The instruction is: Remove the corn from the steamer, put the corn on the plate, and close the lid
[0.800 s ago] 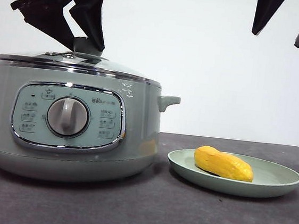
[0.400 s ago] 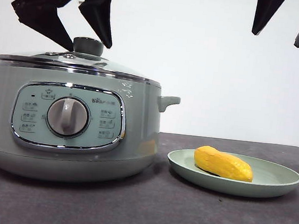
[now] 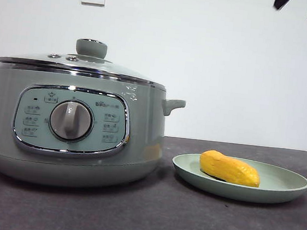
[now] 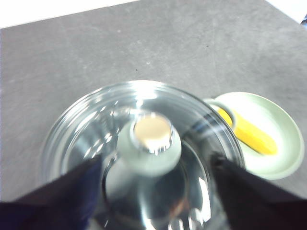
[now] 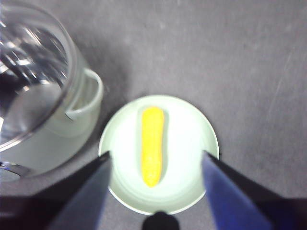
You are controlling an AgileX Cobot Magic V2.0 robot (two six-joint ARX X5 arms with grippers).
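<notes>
Looked done to me: corn (image 3: 229,168) lay on the plate (image 3: 288,191), lid (image 3: 76,63) sat on the steamer (image 3: 140,141). Left gripper (image 4: 153,167) hovered spread above the knob, right gripper (image 5: 156,160) open over the plate, both empty.

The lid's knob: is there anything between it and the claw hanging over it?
Nothing visible. The left gripper hangs open above the lid, jaws either side of the knob, touching nothing. The corn lies apart on the plate.

Left gripper (image 4: 154,191) has risen — off lid (image 3: 82,63).
</notes>
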